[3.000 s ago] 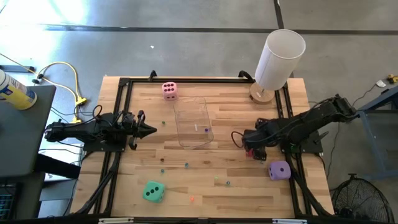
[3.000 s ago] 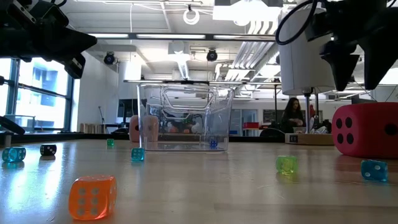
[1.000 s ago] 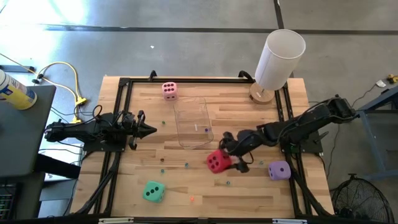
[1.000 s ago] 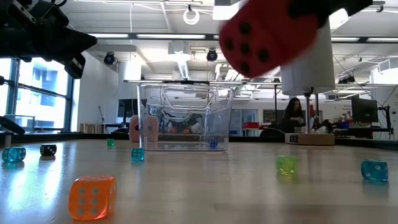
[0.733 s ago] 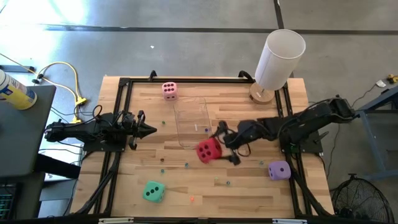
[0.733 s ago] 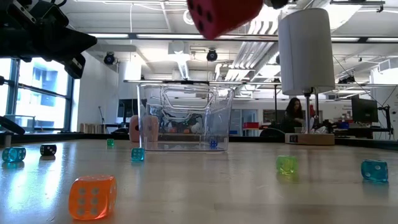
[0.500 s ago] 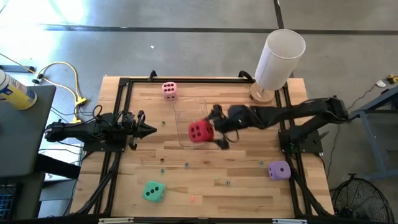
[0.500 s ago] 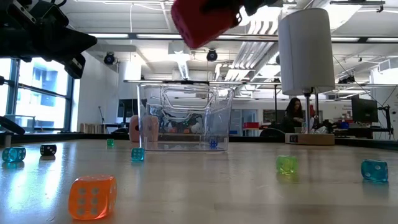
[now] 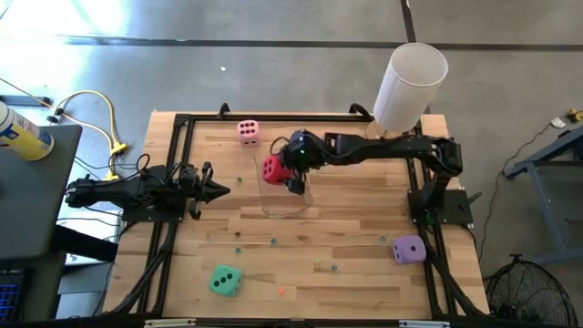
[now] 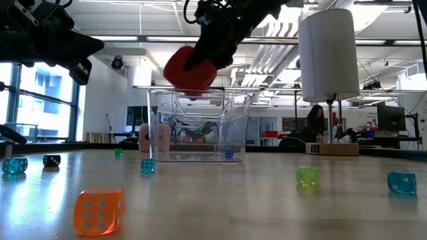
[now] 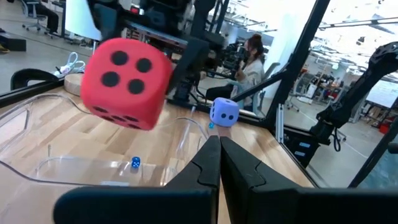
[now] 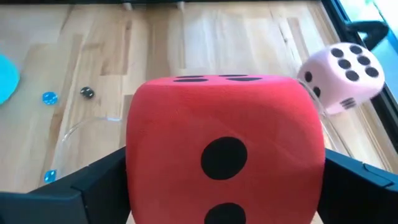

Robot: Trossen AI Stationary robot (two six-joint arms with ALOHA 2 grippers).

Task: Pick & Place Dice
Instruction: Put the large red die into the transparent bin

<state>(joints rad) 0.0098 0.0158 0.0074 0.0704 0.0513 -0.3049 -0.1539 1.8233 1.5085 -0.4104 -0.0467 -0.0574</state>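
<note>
The red die (image 9: 272,169) hangs in my right gripper (image 9: 293,167) over the clear plastic container (image 9: 284,196); in the low view the red die (image 10: 190,70) sits just above the container's rim (image 10: 199,93). The pink die (image 9: 248,132) rests on the table near the far edge, the teal-green die (image 9: 225,280) near the near-left corner, and the purple die (image 9: 409,249) at the right. My left gripper (image 9: 219,190) waits shut at the table's left, pointing toward the container. My right gripper (image 12: 224,186) has the red die pinched between its two fingers, one finger (image 12: 93,183) on each of two opposite side faces (image 12: 140,168). The fingers reach in from the table's right, slanting downward. The die is lifted clear, above the container's opening.
A tall white cylinder (image 9: 410,84) on a wooden base stands at the far right corner. Small coloured beads and tiny dice (image 10: 99,210) are scattered on the wooden table (image 9: 364,282). A black frame (image 9: 173,146) borders the table. A person (image 10: 313,123) sits in the room behind.
My right gripper carried the red die from above the table's near-right middle toward the far-left, with the arm stretching out, until it stood over the clear container. In the last half second the die came down toward the container's rim. The gripper stayed shut on it throughout.
</note>
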